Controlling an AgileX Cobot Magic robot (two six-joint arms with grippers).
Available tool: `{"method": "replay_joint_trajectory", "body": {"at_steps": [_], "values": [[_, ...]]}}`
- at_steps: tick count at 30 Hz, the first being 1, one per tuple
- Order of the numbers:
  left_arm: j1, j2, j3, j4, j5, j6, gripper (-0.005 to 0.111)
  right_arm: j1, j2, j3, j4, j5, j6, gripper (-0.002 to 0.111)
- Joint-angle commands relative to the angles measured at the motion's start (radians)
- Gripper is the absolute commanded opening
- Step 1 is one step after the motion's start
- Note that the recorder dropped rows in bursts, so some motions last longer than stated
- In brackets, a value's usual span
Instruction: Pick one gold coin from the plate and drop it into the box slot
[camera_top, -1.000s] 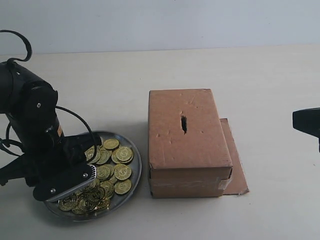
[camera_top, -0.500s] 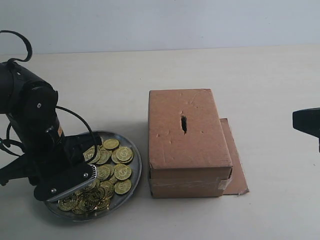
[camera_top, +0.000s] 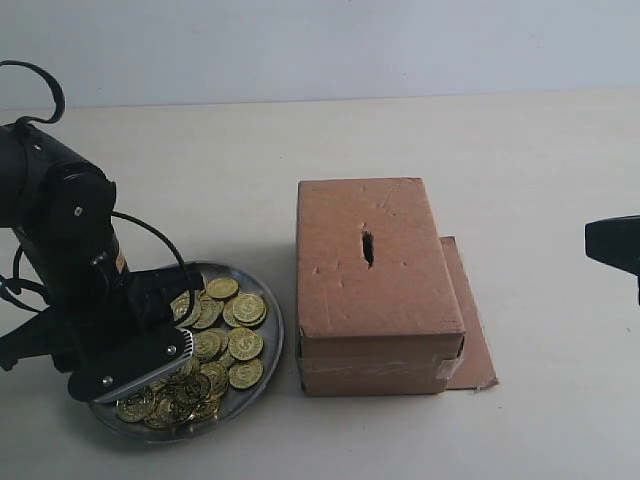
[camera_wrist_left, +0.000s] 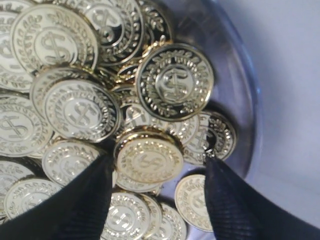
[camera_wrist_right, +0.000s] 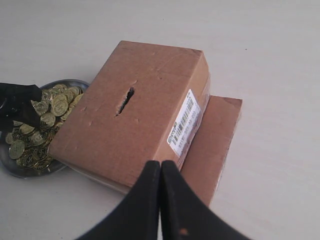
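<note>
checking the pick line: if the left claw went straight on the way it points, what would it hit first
Probably the topmost gold coin, sitting right between its fingers; depth is unclear.

Exterior view. Lower left of frame blocked: left arm (camera_top: 60, 240) leans over the plate (camera_top: 272, 352) and covers its left half. Right half of plate open from above, with coins (camera_top: 232, 330) heaped and overlapping. Box (camera_top: 375, 280) at frame centre stands just beside the plate rim, with only a thin gap. Box top uncovered, box slot (camera_top: 368, 247) open from above. Flap (camera_top: 472, 345) lies flat at box's right. Table (camera_top: 220, 160) bare across upper frame, also between flap and right gripper (camera_top: 598, 242) at right edge. Left wrist view: left gripper (camera_wrist_left: 156, 170) fingers spread astride one gold coin (camera_wrist_left: 149, 161), with neighbouring coins crowding both.
</note>
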Motion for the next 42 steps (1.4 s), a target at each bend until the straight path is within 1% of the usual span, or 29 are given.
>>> {"method": "replay_joint_trajectory", "body": {"at_steps": [1,26,28,33,42], "values": [[-0.003,-0.003,0.0,-0.001,-0.001,-0.006,0.052,0.002,0.001,-0.008,0.002,0.001,-0.007,0.0],[-0.003,0.022,0.0,-0.001,-0.019,-0.006,0.052,0.002,0.001,-0.008,0.01,0.001,-0.008,0.0],[-0.003,0.022,0.0,0.001,-0.021,-0.006,0.051,0.002,0.001,-0.008,0.01,0.001,-0.008,0.0],[-0.003,0.022,0.0,0.003,-0.029,-0.006,0.036,0.002,0.001,-0.008,0.01,0.001,-0.008,0.0],[-0.003,0.022,0.0,0.005,-0.035,-0.006,0.036,0.002,0.001,-0.008,0.01,0.001,-0.008,0.0]]}}
